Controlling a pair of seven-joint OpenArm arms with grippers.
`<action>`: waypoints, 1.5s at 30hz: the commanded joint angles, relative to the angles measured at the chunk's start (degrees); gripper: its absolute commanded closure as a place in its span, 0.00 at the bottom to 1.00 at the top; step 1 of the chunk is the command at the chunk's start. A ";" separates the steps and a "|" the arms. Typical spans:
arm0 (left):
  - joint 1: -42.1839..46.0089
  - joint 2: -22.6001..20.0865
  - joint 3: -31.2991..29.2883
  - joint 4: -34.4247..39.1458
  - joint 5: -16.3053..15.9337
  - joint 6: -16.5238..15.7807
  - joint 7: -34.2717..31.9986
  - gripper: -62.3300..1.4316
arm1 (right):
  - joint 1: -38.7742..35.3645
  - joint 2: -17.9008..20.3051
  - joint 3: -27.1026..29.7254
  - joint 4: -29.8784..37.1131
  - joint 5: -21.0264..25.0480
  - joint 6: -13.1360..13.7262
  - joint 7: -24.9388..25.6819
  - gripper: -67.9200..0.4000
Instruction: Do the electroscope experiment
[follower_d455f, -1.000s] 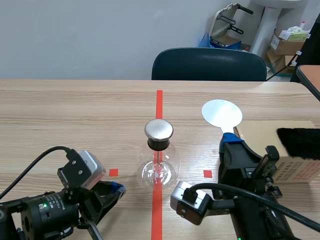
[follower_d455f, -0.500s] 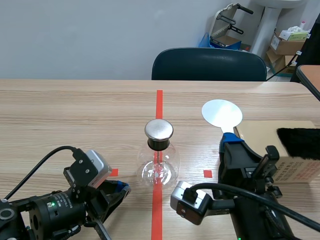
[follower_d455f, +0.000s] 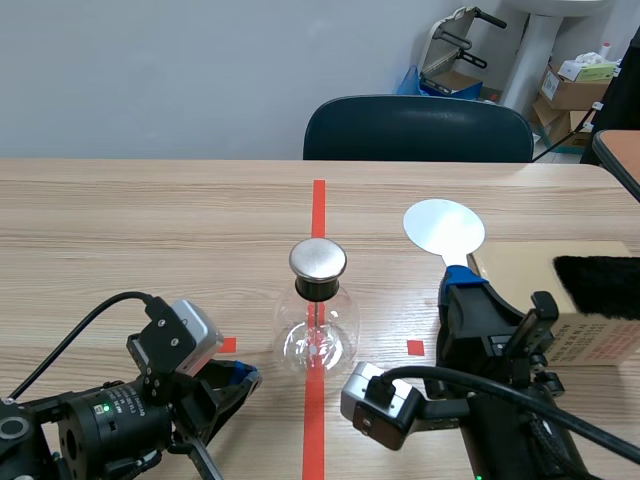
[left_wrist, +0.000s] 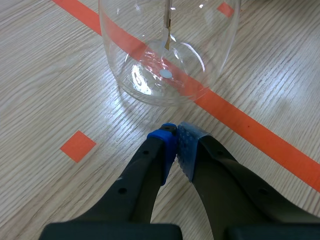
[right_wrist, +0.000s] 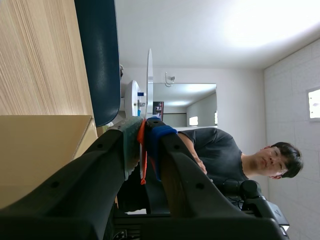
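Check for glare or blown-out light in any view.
Left wrist view: bright reflections speckle the glass flask ahead of the shut left tool. Right wrist view: the ceiling light glares beyond the disc. Scene view: soft highlight on the flask's metal cap.

Grey wall (follower_d455f: 150, 70), dk-blue chair (follower_d455f: 418, 128), cardbd boxes (follower_d455f: 572, 88)

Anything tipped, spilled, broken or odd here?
Nothing stands out. The electroscope stands upright and intact on the tape line; the right gripper holds the disc flat; the left gripper, shut, sits just short of the electroscope's base.
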 joint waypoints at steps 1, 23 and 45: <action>-0.17 -0.17 -0.17 0.72 -0.33 -0.09 -0.81 0.94 | 0.55 0.15 0.48 0.59 -0.22 -1.01 -0.37 0.98; -0.20 -0.17 -0.17 0.72 -0.33 0.76 -0.85 0.94 | 0.55 0.17 0.48 0.59 -0.24 -1.01 -0.35 0.98; -0.20 -0.17 -0.17 0.72 -0.33 0.76 -1.03 0.94 | 0.55 0.17 0.48 0.59 -0.26 -1.01 -0.37 0.98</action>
